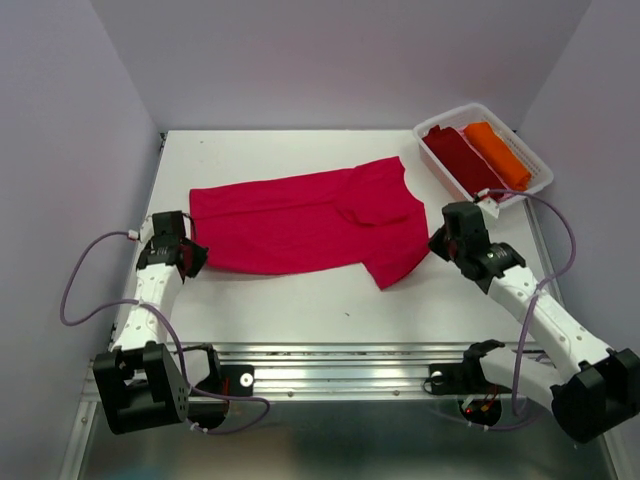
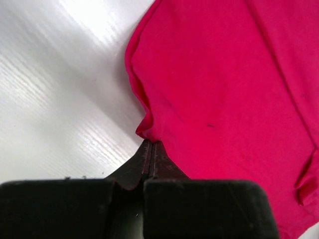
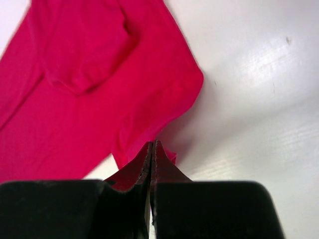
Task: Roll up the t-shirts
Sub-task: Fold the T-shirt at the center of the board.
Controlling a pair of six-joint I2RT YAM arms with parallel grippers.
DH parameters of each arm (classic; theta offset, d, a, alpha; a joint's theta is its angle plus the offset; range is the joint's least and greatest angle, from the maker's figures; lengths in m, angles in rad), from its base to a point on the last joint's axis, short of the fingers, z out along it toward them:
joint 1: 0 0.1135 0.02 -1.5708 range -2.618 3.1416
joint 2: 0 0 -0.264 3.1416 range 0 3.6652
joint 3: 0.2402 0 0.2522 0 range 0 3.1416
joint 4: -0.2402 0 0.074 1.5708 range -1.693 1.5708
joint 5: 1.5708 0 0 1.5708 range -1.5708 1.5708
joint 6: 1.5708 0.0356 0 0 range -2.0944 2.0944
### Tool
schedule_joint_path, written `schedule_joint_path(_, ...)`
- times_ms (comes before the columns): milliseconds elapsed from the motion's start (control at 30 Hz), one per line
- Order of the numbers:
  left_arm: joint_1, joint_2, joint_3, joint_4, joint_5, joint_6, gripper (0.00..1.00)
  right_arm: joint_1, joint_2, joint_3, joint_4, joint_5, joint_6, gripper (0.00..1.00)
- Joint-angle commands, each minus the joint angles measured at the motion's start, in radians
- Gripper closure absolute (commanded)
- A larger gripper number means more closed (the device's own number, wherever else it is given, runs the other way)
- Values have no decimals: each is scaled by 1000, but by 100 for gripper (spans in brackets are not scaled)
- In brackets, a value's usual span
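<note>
table: white surface (image 1: 300, 310), arms based at its near edge
crimson tee: (image 1: 300, 225) spread across the middle of the surface, lifted off it where the grippers hold it, long axis running left to right, well clear of the near edge; one sleeve is folded over onto the body towards the right end, and a second sleeve sticks out towards the near-right
crimson tee, wrist views: left end with a puckered corner (image 2: 224, 99); right end with the folded sleeve (image 3: 75, 99)
left gripper: (image 1: 192, 260) at the tee's near-left corner; clenched, cloth bunched up right at the tips (image 2: 150, 144), so it grasps the corner hem
right gripper: (image 1: 434, 246) at the tee's right end, beside the protruding sleeve; jaws pressed together (image 3: 152, 145), with red cloth reaching the tips on both sides, so it looks pinched on the sleeve edge
basket: white slatted tray (image 1: 519, 193) at the far-right corner of the surface, apart from the crimson tee
maroon tee: (image 1: 465, 158) rolled, in the basket, left half
orange tee: (image 1: 498, 152) rolled, in the basket, right of the maroon one, with a pinkish-red cloth between them
</note>
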Motion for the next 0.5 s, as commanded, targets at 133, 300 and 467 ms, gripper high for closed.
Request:
schedule_joint_path(133,-4,54,145,39,-29,24,100,1,114,207,141,140,-185,99)
schedule_joint_path(300,-3,111,202,71,-47,18,100,-17,220,291,229,115,-249,99)
schedule_joint_path(467,4,143,246,94,-57,4,100,-48,314,371,283,91,-302,99)
